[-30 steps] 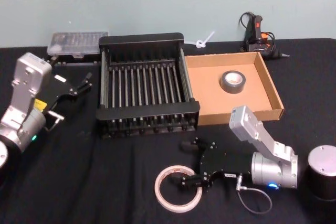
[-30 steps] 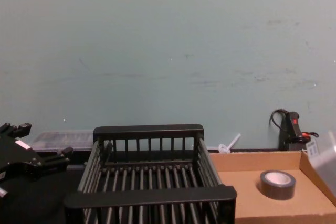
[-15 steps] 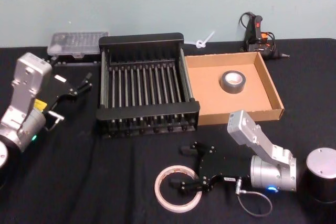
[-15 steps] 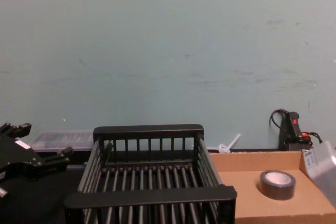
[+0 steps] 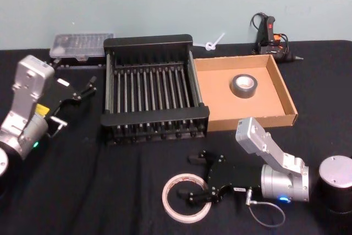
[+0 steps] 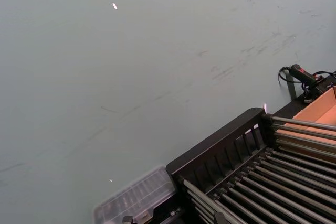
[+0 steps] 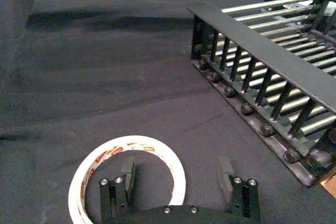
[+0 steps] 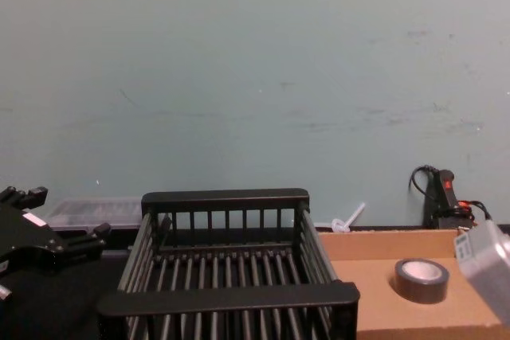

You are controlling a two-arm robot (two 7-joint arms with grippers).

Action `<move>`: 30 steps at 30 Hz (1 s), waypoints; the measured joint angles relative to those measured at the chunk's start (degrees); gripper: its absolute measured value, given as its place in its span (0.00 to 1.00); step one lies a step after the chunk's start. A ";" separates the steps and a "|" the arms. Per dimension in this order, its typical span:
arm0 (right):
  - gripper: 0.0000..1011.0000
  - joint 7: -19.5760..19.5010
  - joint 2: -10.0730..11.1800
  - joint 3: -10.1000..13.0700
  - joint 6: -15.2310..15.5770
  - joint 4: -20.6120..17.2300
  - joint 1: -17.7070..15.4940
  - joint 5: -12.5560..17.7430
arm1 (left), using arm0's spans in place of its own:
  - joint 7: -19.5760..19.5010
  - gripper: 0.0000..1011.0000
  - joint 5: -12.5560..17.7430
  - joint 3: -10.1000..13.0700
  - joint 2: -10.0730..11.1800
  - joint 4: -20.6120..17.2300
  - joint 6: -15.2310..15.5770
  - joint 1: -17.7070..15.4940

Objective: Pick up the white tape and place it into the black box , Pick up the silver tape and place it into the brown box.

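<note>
The white tape (image 5: 168, 202) lies flat on the black cloth near the front edge, its red print showing in the right wrist view (image 7: 128, 141). My right gripper (image 5: 190, 176) (image 7: 176, 171) is open and low over it, one finger inside the ring's hole and the other outside on the crate side. The black box (image 5: 154, 116) (image 8: 227, 298) (image 7: 252, 43) stands behind with nothing in it. The silver tape (image 5: 236, 86) (image 8: 421, 283) lies inside the brown box (image 5: 220, 81) (image 8: 374, 292), right of the crate. My left gripper (image 5: 74, 104) (image 8: 64, 212) hangs open left of the crate.
A clear plastic case (image 5: 81, 45) sits at the back left. A glue gun (image 5: 269, 34) with its cord is at the back right. A black cylinder (image 5: 336, 182) stands by my right arm, and a thin cable loop (image 5: 267, 213) lies under the wrist.
My right arm has shifted a little left and toward the front edge, lowering the open gripper at the white tape. The left arm has not moved.
</note>
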 joint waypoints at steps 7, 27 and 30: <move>0.99 -0.15 -0.06 -0.11 0.09 0.07 -0.03 -0.05 | 0.00 0.99 0.00 0.00 0.00 0.00 0.00 0.00; 0.95 -0.51 -0.05 -0.06 0.08 -0.04 -0.13 -0.25 | 0.00 0.99 0.00 0.00 0.00 0.00 0.00 0.00; 0.89 -0.48 -0.04 -0.05 0.09 -0.04 -0.13 -0.24 | 0.00 0.99 0.00 0.00 0.00 0.00 0.00 0.00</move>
